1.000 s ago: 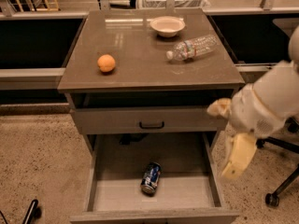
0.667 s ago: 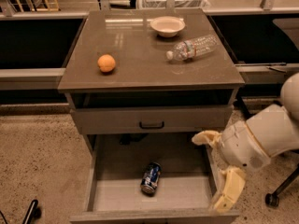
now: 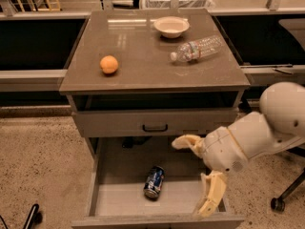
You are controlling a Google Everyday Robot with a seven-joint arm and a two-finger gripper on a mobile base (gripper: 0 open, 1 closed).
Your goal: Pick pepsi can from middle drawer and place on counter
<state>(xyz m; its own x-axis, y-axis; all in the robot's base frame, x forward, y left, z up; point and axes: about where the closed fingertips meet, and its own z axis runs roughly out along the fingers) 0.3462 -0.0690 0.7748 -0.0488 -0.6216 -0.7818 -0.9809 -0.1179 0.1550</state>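
Observation:
The pepsi can [image 3: 154,182] lies on its side on the pale floor of the open middle drawer [image 3: 119,197], near the front middle. My gripper [image 3: 198,171] hangs over the right part of the drawer, to the right of the can and apart from it. It is open and empty, with one cream finger [image 3: 185,141] pointing left and the other [image 3: 212,198] pointing down by the drawer's right wall. The glossy counter [image 3: 143,56] tops the cabinet above.
On the counter are an orange [image 3: 109,64] at the left, a white bowl [image 3: 171,26] at the back and a clear water bottle [image 3: 196,49] lying at the right. A closed drawer front with a black handle [image 3: 155,127] sits above the open drawer. A chair wheel [image 3: 278,203] stands at the right.
My gripper and arm have moved left and down, from beside the cabinet's right side to over the right part of the open drawer, closer to the can. The can has not moved.

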